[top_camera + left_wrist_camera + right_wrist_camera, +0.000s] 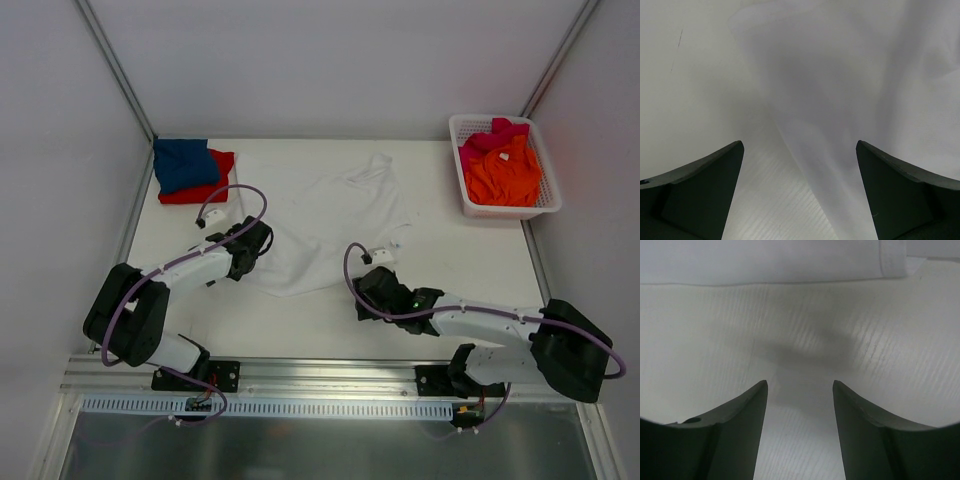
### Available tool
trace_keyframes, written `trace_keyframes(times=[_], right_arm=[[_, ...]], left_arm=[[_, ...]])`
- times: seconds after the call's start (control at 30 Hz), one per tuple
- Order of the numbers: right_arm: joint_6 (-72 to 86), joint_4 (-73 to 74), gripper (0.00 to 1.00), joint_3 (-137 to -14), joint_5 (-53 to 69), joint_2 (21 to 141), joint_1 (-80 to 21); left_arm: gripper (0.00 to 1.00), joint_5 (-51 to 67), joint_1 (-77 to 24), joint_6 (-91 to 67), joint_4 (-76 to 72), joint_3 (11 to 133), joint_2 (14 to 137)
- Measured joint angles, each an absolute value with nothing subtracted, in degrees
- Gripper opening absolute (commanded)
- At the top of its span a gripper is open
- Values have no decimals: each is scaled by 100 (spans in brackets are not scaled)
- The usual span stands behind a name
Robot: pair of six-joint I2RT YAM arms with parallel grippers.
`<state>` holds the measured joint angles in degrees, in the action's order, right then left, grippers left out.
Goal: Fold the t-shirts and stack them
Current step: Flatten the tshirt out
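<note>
A large white t-shirt (325,215) lies spread and rumpled on the table's middle. My left gripper (256,243) stands open at its left edge; in the left wrist view the white cloth (850,100) runs between the wide-apart fingers, ungripped. My right gripper (368,290) is open, low over bare table just below the shirt's lower right hem (790,265), nothing between its fingers. A folded blue t-shirt (185,163) rests on a folded red one (210,182) at the back left. Orange (505,175) and pink (495,132) t-shirts lie in the basket.
The white lattice basket (470,205) stands at the back right corner. White walls enclose the table on the left, back and right. A metal rail (320,375) with both arm bases runs along the near edge.
</note>
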<state>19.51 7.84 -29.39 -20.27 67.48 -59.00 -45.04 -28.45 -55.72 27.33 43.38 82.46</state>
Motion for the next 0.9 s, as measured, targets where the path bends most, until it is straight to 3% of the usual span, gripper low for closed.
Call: trace_keyframes(times=[0.3, 0.63, 0.9], right_arm=[[1651, 233, 65, -3542, -2069, 8018, -5900], [993, 169, 64, -4989, -1835, 8674, -5614], [829, 99, 63, -5142, -1581, 9122, -5468]], left_arm=[[97, -4504, -2845, -5572, 2738, 4338, 8250], [97, -4504, -2845, -5568, 2740, 4348, 8250], [98, -4504, -2845, -5566, 2740, 4353, 8250]])
